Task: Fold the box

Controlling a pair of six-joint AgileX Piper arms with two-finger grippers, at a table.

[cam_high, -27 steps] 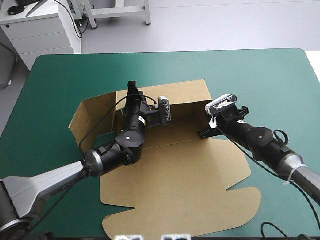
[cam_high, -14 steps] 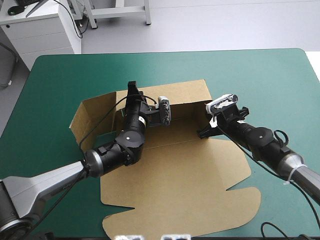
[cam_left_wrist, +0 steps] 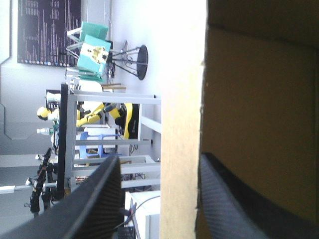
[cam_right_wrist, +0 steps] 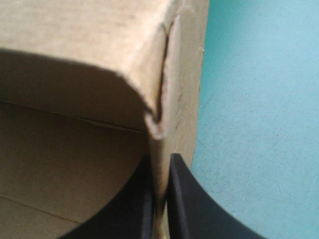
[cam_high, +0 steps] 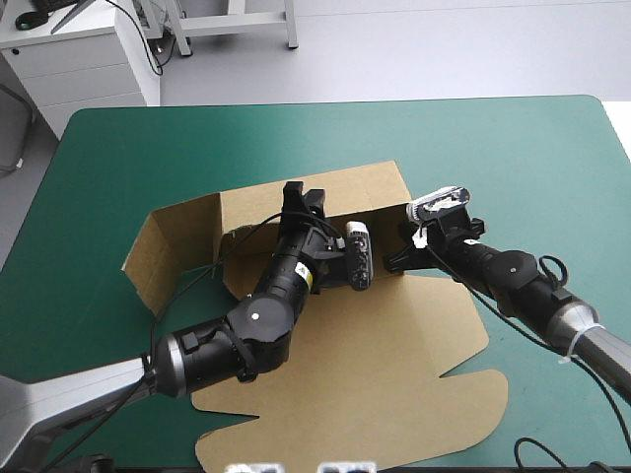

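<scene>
Brown box (cam_high: 375,335) runs near-to-far, lid (cam_high: 394,394) nearward; right claw (cam_right_wrist: 159,164) pinches its corner wall (cam_right_wrist: 182,74), left claw (cam_left_wrist: 159,157) seemingly parted above the box.

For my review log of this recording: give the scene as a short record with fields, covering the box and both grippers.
thing: brown cardboard box, a cut sheet
box state: far walls raised, near lid panel flat
left gripper: black finned fingers open, above the box
right gripper: shut on the box's wall at its right corner
surface: teal-green table cover

Plain brown box (cam_high: 375,355), teal-green cover (cam_high: 493,148), black fingers (cam_right_wrist: 187,214).
</scene>
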